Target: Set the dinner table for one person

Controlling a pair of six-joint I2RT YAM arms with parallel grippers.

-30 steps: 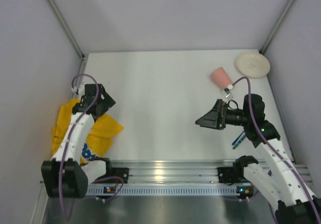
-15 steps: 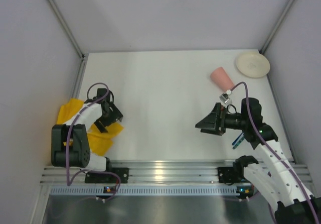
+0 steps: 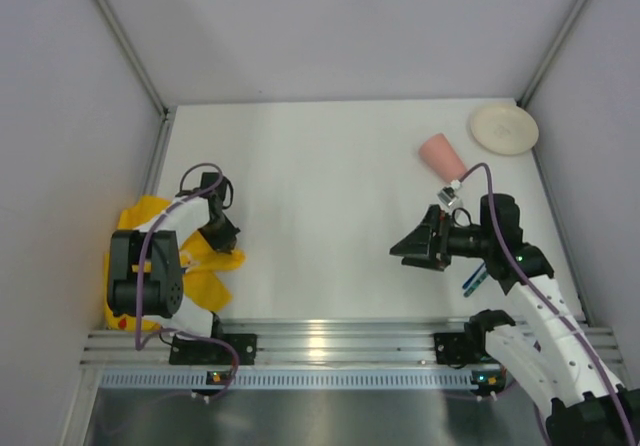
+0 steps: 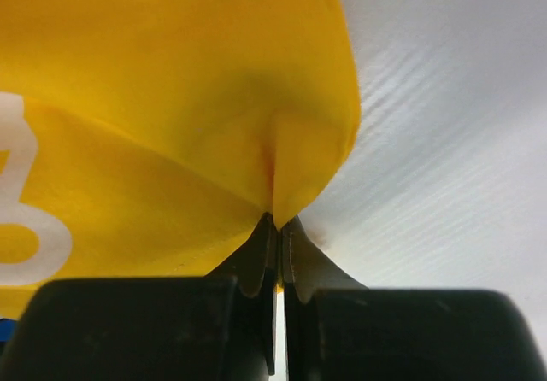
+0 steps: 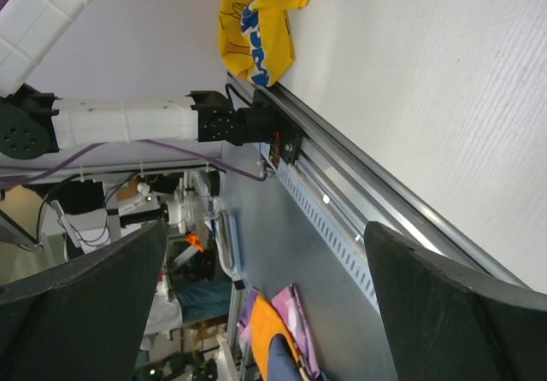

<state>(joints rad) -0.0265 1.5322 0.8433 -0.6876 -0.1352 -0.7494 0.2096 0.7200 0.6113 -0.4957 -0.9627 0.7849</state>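
The dinner table (image 3: 320, 186) is a plain white tabletop. At its left edge lies a crumpled yellow placemat (image 3: 212, 284) with blue print. My left gripper (image 3: 222, 236) sits low at the mat's right edge. In the left wrist view it (image 4: 278, 223) is shut on a pinched fold of the yellow placemat (image 4: 171, 99), with white table (image 4: 444, 142) to the right. My right gripper (image 3: 408, 246) hovers over the table's right half, pointing left. Its jaws (image 5: 265, 227) stand open and empty, and the placemat (image 5: 256, 22) shows far off.
A pink cup (image 3: 440, 153) lies on its side at the back right, and a cream plate (image 3: 503, 128) sits in the far right corner. A blue utensil (image 3: 473, 278) lies under the right arm. A metal rail (image 3: 330, 341) runs along the near edge.
My left arm folded back toward its base. Its gripper came down onto the placemat's right edge and shut on the cloth. The right arm barely shifted.
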